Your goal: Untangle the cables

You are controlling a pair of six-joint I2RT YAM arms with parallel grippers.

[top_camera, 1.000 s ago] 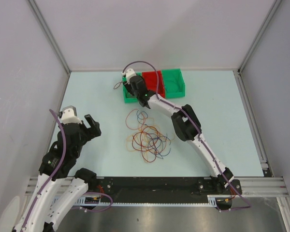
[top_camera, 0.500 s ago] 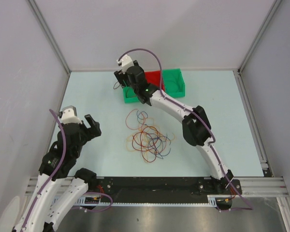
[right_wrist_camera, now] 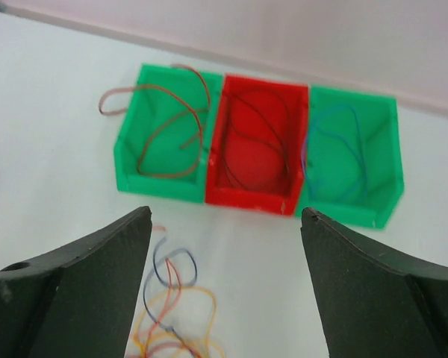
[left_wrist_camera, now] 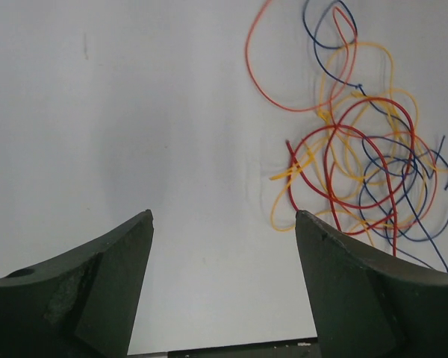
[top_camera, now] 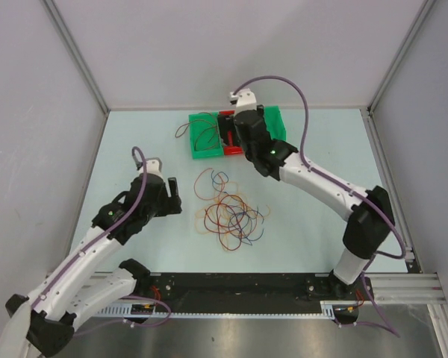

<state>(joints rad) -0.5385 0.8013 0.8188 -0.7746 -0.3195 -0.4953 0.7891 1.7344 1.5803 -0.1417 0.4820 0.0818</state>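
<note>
Left gripper: jaws spread wide with nothing between them. It hangs over bare table at 9 o'clock of the heap, just beside its outer loops.
Table: pale blue-green top that carries everything named here.
Cables: a loose heap of hair-thin red, orange, yellow and blue loops. They lie flat near the table's middle and cross over one another many times. One orange loop and a small blue loop stick out at 11 o'clock of the heap.
Left green bin: first in a row of three touching bins, at 12 o'clock of the heap, near the far edge.
Brown cable: lies coiled in the left green bin. One loop spills over the rim onto the table at 10 o'clock of that bin.
Red bin: middle of the row.
Dark cable: a thin loop inside the red bin; I cannot tell its exact colour.
Right green bin: last in the row.
Blue cable: one loop lying inside the right green bin.
Right gripper: jaws wide and empty. In the top view it sits over the red bin at 12 o'clock of the heap; I cannot tell its height above the bins.
</note>
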